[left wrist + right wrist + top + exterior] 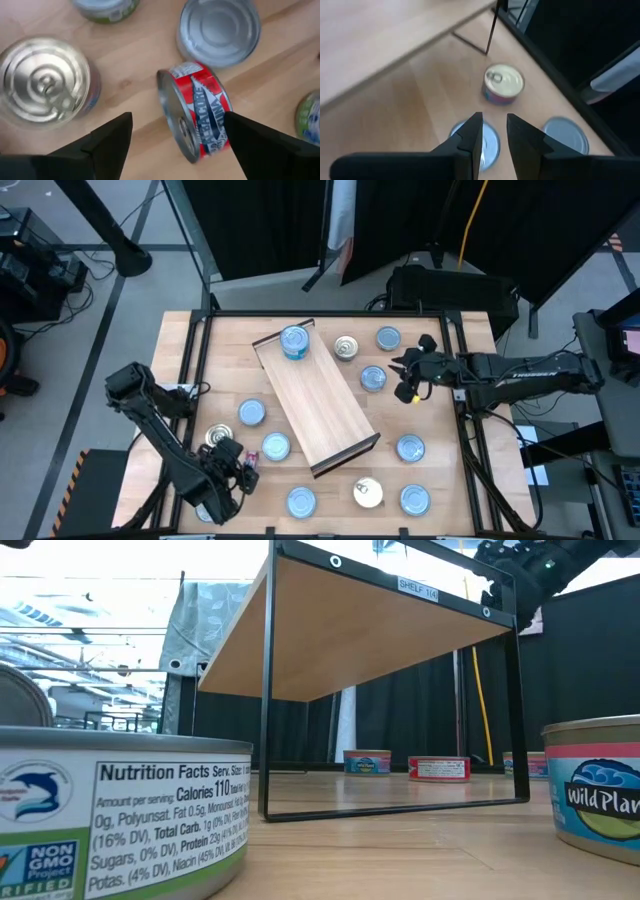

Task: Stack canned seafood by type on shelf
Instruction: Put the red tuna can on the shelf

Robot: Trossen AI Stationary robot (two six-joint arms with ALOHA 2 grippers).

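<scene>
My left hand (243, 470) sits low at the bench's (225, 340) near-left, fingers (105, 137) spread wide with nothing held. Between them a red-label tin (200, 112) stands on its edge on the wood, apart from both fingers. Just beside it I see a pull-tab tin (45, 80) lying flat and another silvery tin (220, 30) past it. Blue-top tins (251, 412) are scattered near that hand, more along the near edge (301, 501).

Mid-bench the shelf (320, 405) runs diagonally, a raised board on a dark frame. One stack of blue tins (295, 341) sits on its far end; the rest of the board is bare.

Right of the shelf: a gold pull-tab tin (346, 347) and blue tins (373, 378) on the bench. My right hand (408, 380) hovers above these near the far-right side, fingers (470, 135) narrow with a small gap, gripping nothing. More blue tins (410, 448) lie near-right.
</scene>
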